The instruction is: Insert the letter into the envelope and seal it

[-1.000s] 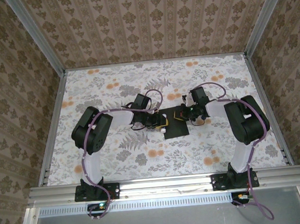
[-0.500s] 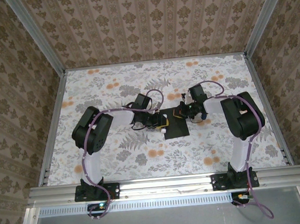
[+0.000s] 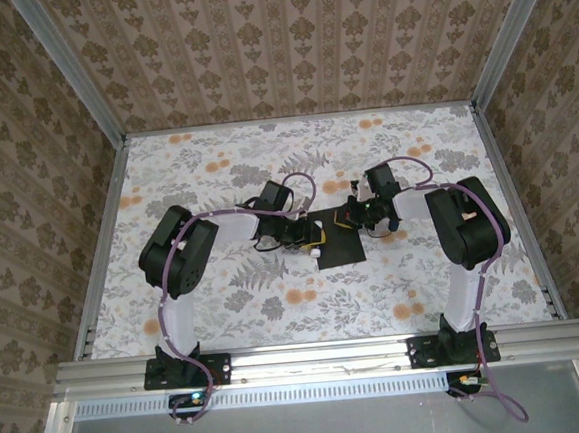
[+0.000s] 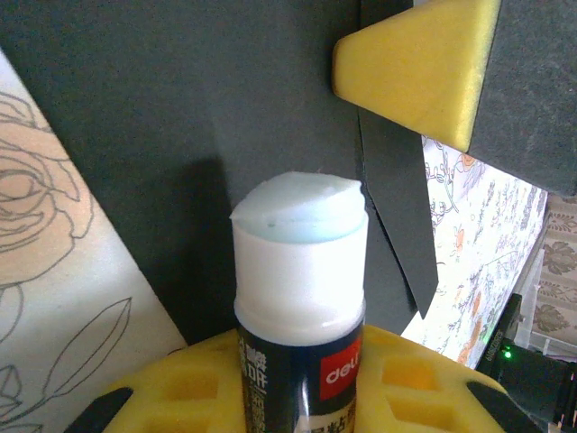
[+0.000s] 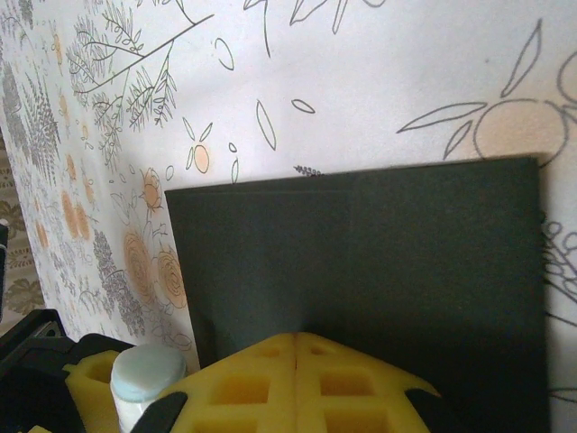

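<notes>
From above, the envelope [image 3: 344, 249] lies flat on the flower-patterned counter [image 3: 215, 162], about midway between the near and far edges and a little right of centre. Both arms reach inward and meet over it. The left gripper [image 3: 313, 237] is at its left edge and the right gripper [image 3: 354, 217] at its far edge, the two close together.

At the left wrist, the left gripper's yellow pads clamp a glue stick [image 4: 302, 271] by its dark, red-marked label. The white collar and pale blue glue tip (uncapped, slightly uneven on top) point at the black paper just beyond. A yellow fingertip [image 4: 419, 68] of the right gripper sits against the envelope at the upper right. Below it, a narrow black strip of paper runs down toward the patterned cloth.

At the right wrist, the right gripper's two yellow fingers are pressed together along a thin seam at the envelope's nearest edge. Whether any paper is caught between them cannot be told. The black rectangle spreads flat beyond them on the counter. The pale blue glue tip shows at lower left, beside the envelope's corner.
</notes>
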Robot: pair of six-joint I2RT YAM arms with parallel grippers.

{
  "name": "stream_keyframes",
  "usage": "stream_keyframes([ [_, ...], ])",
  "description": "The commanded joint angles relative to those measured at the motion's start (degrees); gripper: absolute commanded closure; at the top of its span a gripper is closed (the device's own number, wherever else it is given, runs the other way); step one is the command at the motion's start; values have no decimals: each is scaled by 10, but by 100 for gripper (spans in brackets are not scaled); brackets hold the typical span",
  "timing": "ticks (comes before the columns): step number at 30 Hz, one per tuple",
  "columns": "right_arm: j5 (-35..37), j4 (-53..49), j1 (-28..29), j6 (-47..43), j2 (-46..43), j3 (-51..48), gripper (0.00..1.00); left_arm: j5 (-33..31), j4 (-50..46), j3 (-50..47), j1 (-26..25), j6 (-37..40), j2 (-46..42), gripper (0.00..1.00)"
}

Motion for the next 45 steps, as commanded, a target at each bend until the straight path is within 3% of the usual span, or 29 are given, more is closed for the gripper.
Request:
stream_keyframes([
  [1,5,-6,-5,3,-22,-14,100,-2,-22,14,-4,12,16,100],
  [11,-17,4,-4,23,-79,-41,100,-2,-18,14,-6,7,18,100],
  [38,12,-6,7,15,-56,-113,100,-2,-12,13,-8,3,18,100],
  [45,1,-9,7,21,-89,-111,100,-2,-13,16,-10,1,19,100],
])
